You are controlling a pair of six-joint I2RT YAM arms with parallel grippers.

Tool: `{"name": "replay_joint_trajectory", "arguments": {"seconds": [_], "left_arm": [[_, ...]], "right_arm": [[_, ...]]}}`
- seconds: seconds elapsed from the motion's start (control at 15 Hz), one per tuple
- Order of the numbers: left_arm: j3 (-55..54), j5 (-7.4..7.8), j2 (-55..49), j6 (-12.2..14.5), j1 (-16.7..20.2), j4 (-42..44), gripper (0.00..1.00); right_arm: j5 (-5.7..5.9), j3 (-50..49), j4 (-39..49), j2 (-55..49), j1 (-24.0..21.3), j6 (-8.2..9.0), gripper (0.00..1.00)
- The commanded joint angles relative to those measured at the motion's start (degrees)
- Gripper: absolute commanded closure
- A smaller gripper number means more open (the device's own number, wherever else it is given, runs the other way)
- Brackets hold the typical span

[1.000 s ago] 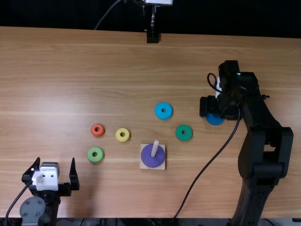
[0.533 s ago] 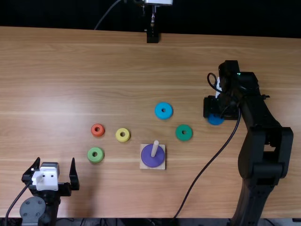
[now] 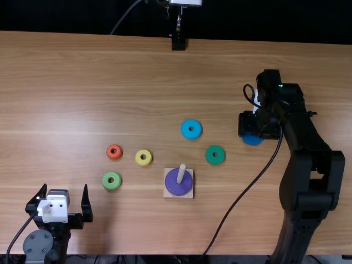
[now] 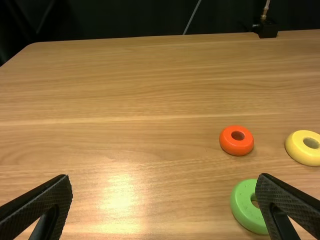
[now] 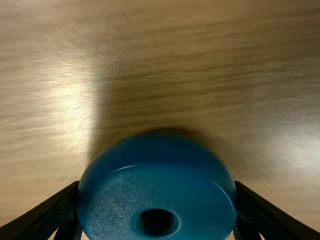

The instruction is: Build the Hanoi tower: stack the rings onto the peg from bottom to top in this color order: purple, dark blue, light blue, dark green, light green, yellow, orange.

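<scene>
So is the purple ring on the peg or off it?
On. The peg sticks up through the purple ring, which sits over the square base.

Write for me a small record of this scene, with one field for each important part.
On peg: purple ring
Right gripper: closed on dark blue ring
Left gripper: open, holding nothing
Loose rings: light blue, dark green, light green, yellow, orange
Next ring in order: dark blue
</scene>
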Motion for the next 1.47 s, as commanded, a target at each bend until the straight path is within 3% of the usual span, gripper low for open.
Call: {"name": "replay_joint_trajectory", "arguments": {"seconds": [0.0, 0.2, 0.27, 0.6, 0.73, 1.13, 1.27, 1.4], "left_arm": [[-6.1, -0.21, -0.6, 0.1, 0.5, -3.8, 0.0], [-6.1, -0.21, -0.6, 0.1, 0.5, -3.8, 0.0], [-6.1, -0.21, -0.6, 0.1, 0.5, -3.8, 0.0], [-6.1, -0.21, -0.6, 0.1, 0.5, -3.8, 0.0], [-6.1, -0.21, -0.6, 0.1, 0.5, -3.8, 0.0], [-6.1, -0.21, -0.6, 0.1, 0.5, -3.8, 0.0], [-6.1, -0.21, -0.6, 0.1, 0.5, -3.8, 0.0], [-6.1, -0.21, -0.6, 0.1, 0.5, -3.8, 0.0]], "right_arm": [[0.78, 1.1, -0.3, -6.5, 1.7, -0.18, 1.0], [0.68, 1.2, -5.7, -11.1, 4.7, -3.98, 1.0], [0.68, 1.2, -7.6, -12.3, 6.6, -4.5, 1.0], [0.57, 1.9, -15.0, -18.7, 16.6, -4.71, 1.0], [0.36, 3.9, -16.9, -19.9, 20.7, -5.98, 1.0], [0.04, 12.3, -23.9, -21.6, 30.0, -6.51, 1.0], [0.04, 14.7, -26.6, -21.6, 32.2, -8.72, 1.0], [-0.06, 15.9, -28.3, -21.7, 33.4, -9.46, 1.0]]}}
